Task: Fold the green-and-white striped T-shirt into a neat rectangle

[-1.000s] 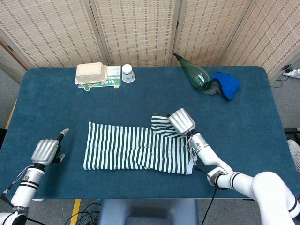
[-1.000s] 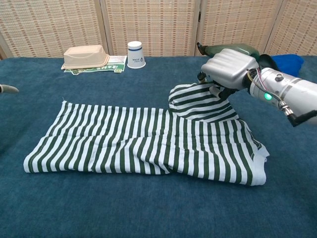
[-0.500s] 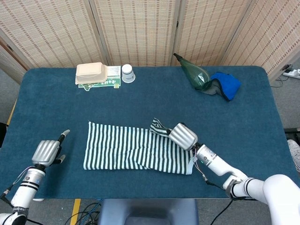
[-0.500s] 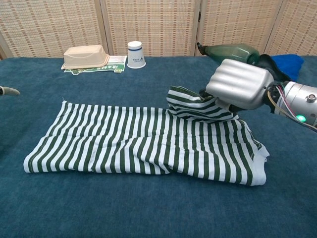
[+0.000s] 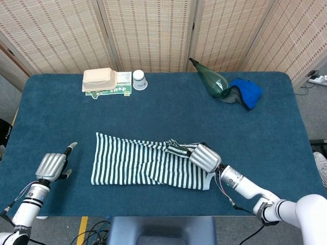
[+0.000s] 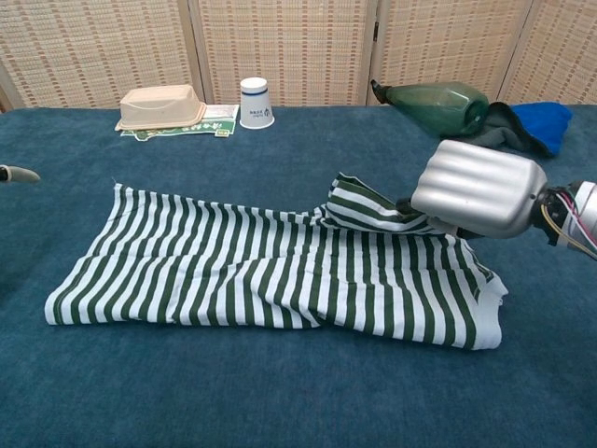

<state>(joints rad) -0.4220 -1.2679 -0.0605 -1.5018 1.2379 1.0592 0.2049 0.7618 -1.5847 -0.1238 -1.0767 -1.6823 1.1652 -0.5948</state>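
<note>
The green-and-white striped T-shirt (image 5: 138,163) (image 6: 233,271) lies flat across the near middle of the blue table, folded into a long band. My right hand (image 5: 205,157) (image 6: 478,189) grips its sleeve (image 5: 176,147) (image 6: 368,210) at the shirt's right end, the fabric lifted and drawn over the body. My left hand (image 5: 50,166) rests near the table's front left, apart from the shirt, fingers curled with one finger out; only that fingertip (image 6: 17,174) shows in the chest view.
At the back stand a beige lidded box (image 5: 99,79) on a green packet and a white paper cup (image 5: 139,79). A dark green bottle (image 5: 210,79) lies on a blue cloth (image 5: 246,92) at the back right. Wicker screens close off the far side.
My right hand has pulled the sleeve toward the near right edge, lowering it over the shirt body. The left hand has stayed put.
</note>
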